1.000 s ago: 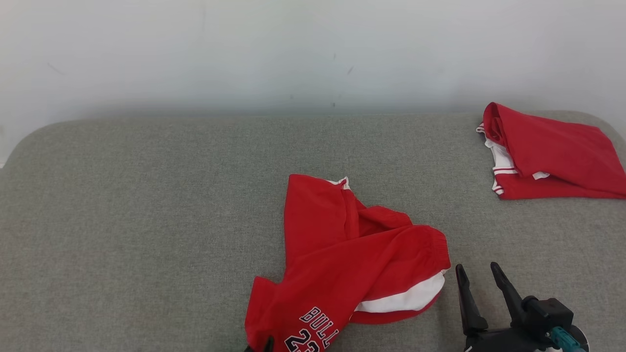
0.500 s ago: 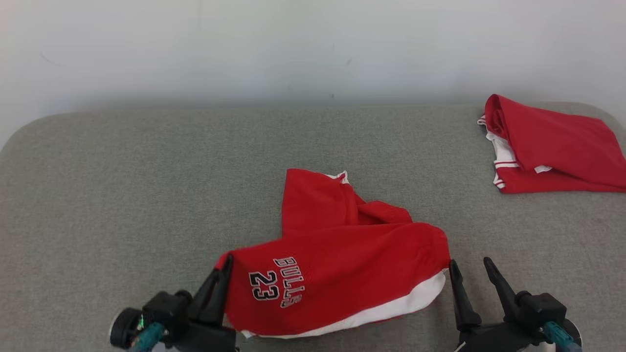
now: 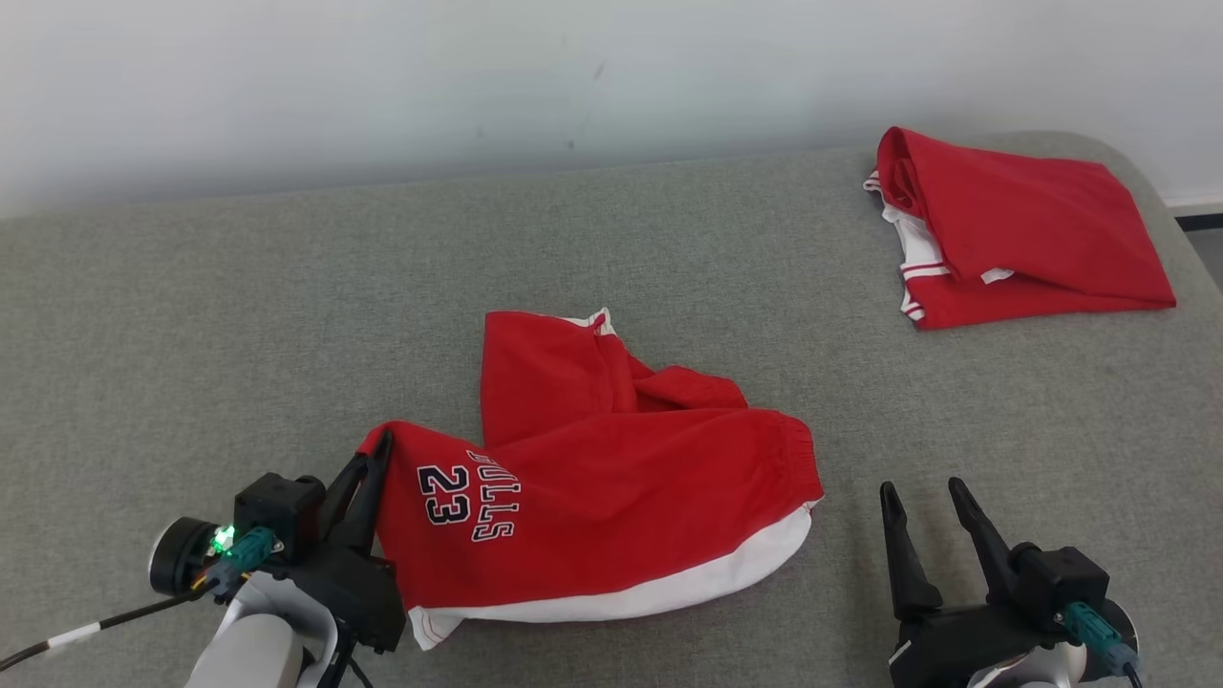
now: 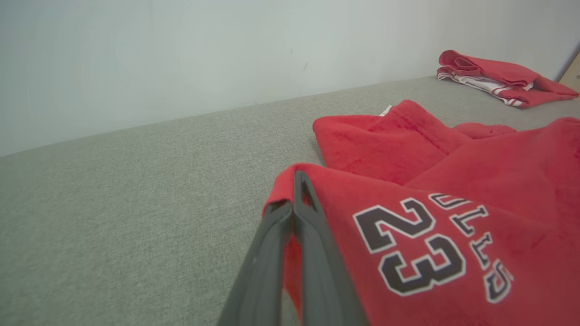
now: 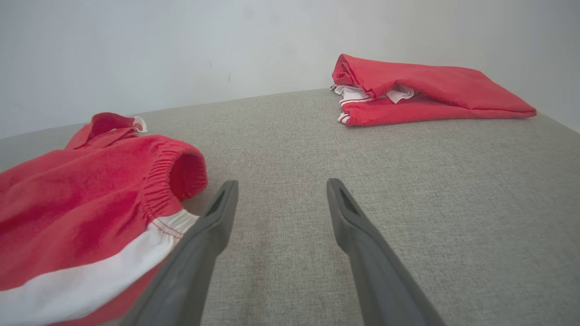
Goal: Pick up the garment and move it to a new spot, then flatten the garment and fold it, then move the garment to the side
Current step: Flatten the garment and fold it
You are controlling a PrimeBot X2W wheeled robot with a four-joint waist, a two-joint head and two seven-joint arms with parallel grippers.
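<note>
On my left, the left gripper (image 3: 380,444) sits low over the grey cushion (image 3: 191,315). Its fingers point away from me and are pinched together on a corner of the red shorts (image 3: 611,497), beside the number 23. The shorts lie rumpled mid-cushion, with a white band along the near edge. Further right, the right gripper (image 3: 922,487) hangs low just beside the shorts' elastic edge, fingers spread, holding nothing. I count two grippers and two red garments: the shorts, and a folded one (image 3: 1022,229) well apart at the far right.
</note>
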